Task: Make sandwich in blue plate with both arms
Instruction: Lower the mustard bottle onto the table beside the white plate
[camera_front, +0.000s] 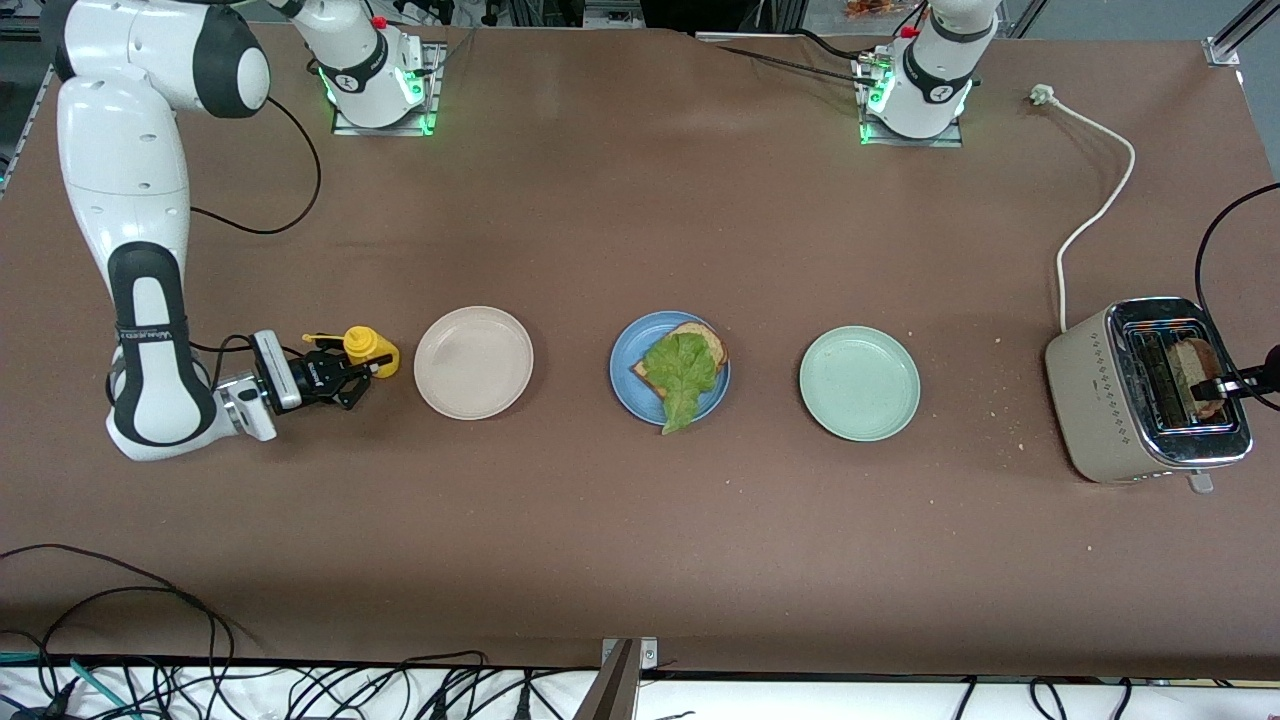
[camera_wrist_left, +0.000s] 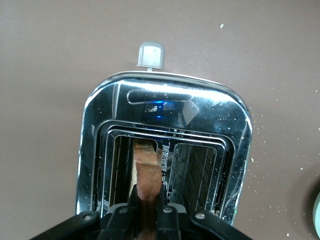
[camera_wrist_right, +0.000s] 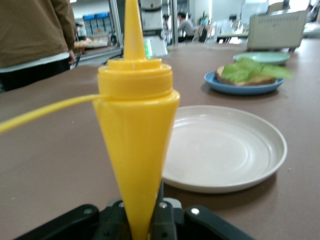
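Front view: at frame centre, the round matte blue plate (camera_front: 626, 380) is holding one brown toast slice (camera_front: 698, 340) under a ruffled green lettuce leaf (camera_front: 683, 377) (top slice missing).

Left wrist view: the left gripper (camera_wrist_left: 146, 206) is pinching the second brown toast slice (camera_wrist_left: 148, 175) in the chrome toaster (camera_wrist_left: 165, 105).

Right wrist view: the right gripper (camera_wrist_right: 145, 216) is clamping a yellow squeeze bottle (camera_wrist_right: 136, 145).

You could read little: only a strip of small white lettering on the black band of the right arm (camera_front: 150, 335), too fine to make out. The toaster (camera_front: 1140, 390), bottle (camera_wrist_right: 136, 130) and plates bore no legible marks.
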